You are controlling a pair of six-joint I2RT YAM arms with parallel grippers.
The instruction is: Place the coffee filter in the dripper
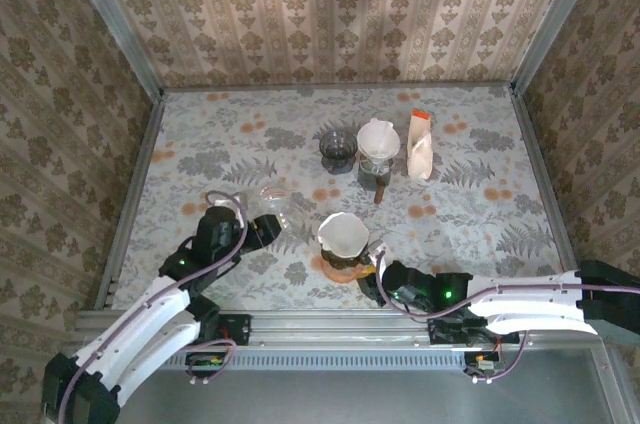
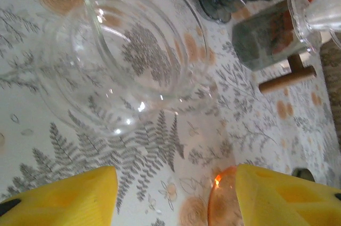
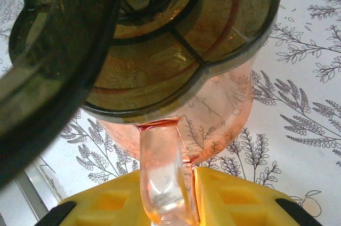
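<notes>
A white coffee filter (image 1: 343,232) sits open in a smoky dark dripper (image 3: 176,34), which rests on an orange glass cup (image 1: 340,268) near the table's front. My right gripper (image 1: 375,279) is shut on the cup's handle (image 3: 162,178), its yellow fingers (image 3: 240,199) pressing both sides. My left gripper (image 1: 265,229) stands open just left of the cup, with bare table between its yellow fingers (image 2: 58,199). The cup's orange rim (image 2: 224,202) shows past its right finger. A clear glass vessel (image 2: 128,50) lies ahead of it.
Further back stand a dark glass dripper (image 1: 338,146), a second white filter (image 1: 378,137) on a glass server (image 1: 375,174) with a wooden handle (image 2: 287,79), and a white and orange filter packet (image 1: 421,144). Patterned walls enclose the table.
</notes>
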